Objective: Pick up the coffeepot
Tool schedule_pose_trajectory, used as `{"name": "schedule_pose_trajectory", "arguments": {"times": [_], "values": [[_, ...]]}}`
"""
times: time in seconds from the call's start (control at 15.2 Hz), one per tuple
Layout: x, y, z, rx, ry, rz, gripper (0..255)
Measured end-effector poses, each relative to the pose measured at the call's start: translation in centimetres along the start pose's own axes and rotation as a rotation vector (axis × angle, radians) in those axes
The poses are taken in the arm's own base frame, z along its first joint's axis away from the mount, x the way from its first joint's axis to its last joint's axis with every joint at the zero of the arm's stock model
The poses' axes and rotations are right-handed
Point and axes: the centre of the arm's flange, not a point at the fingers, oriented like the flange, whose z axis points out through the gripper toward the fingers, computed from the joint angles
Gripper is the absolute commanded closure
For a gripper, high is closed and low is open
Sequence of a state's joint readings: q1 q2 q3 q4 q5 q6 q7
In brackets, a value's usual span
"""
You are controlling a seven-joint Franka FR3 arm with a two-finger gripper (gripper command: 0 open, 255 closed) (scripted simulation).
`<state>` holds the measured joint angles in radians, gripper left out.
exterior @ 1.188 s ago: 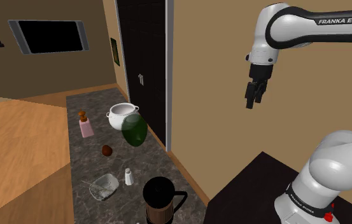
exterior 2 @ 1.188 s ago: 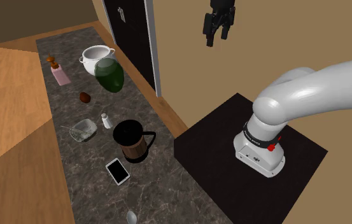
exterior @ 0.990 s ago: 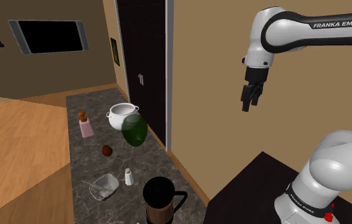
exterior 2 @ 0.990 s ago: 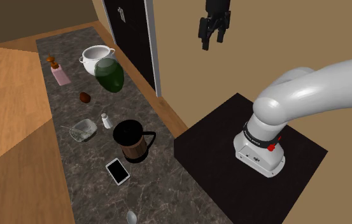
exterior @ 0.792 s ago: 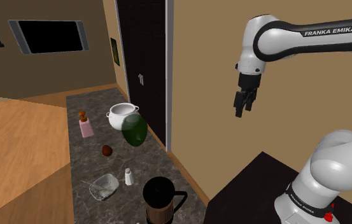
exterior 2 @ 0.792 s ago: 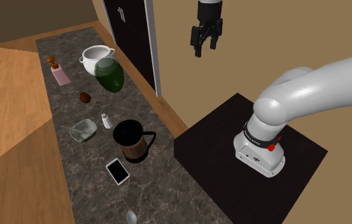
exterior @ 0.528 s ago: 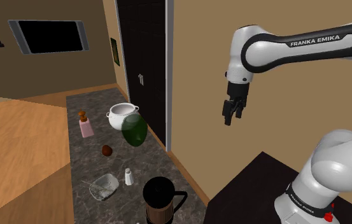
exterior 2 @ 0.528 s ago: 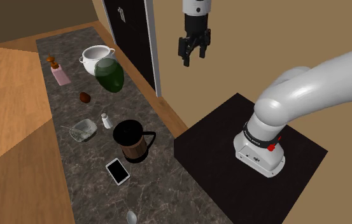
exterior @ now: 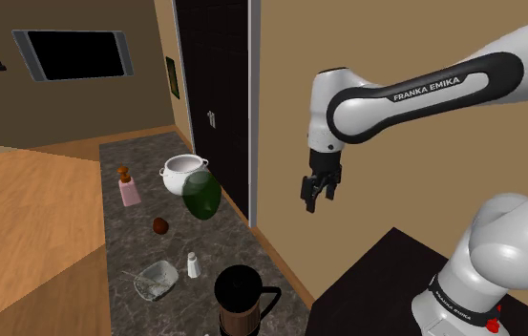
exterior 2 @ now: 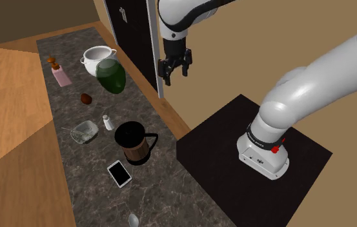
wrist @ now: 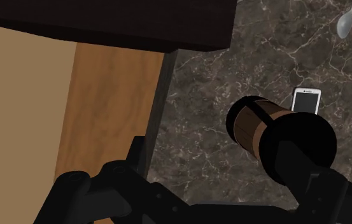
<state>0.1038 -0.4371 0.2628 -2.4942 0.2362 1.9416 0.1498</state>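
Note:
The coffeepot (exterior: pixel 240 301) is a glass press pot with a brown band, a black top and a black handle. It stands upright on the dark marble counter (exterior: pixel 130 246) near its front end, beside a white phone (exterior 2: pixel 119 173). My black gripper (exterior: pixel 314 202) hangs open in the air with nothing between its fingers, high above the counter's wall-side edge. In the second exterior view the gripper (exterior 2: pixel 172 75) is up and to the right of the coffeepot (exterior 2: pixel 133 143). From the wrist, the coffeepot (wrist: pixel 276 130) lies far below, just past one finger.
Further back on the counter are a glass bowl (exterior 2: pixel 84 132), a small shaker (exterior 2: pixel 108 122), a brown lump (exterior 2: pixel 86 98), a green jar (exterior 2: pixel 111 75), a white two-handled pot (exterior 2: pixel 97 58) and a pink bottle (exterior 2: pixel 59 73). A spoon (exterior 2: pixel 133 219) lies at the front. A dark door (exterior: pixel 214 95) and a tan wall flank the counter.
The arm has swung the gripper down and toward the shoulder view's left, from above the stand to over the counter's wall-side edge. The fingers stay open. Nothing on the counter moved.

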Motion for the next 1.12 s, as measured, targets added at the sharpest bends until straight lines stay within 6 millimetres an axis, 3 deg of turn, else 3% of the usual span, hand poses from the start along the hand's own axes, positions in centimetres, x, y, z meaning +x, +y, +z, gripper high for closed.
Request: {"name": "schedule_pose_trajectory", "arguments": {"times": [1.12], "values": [[9.3, -15.8, 13.3, -0.003, -0.014, 0.028, 0]]}}
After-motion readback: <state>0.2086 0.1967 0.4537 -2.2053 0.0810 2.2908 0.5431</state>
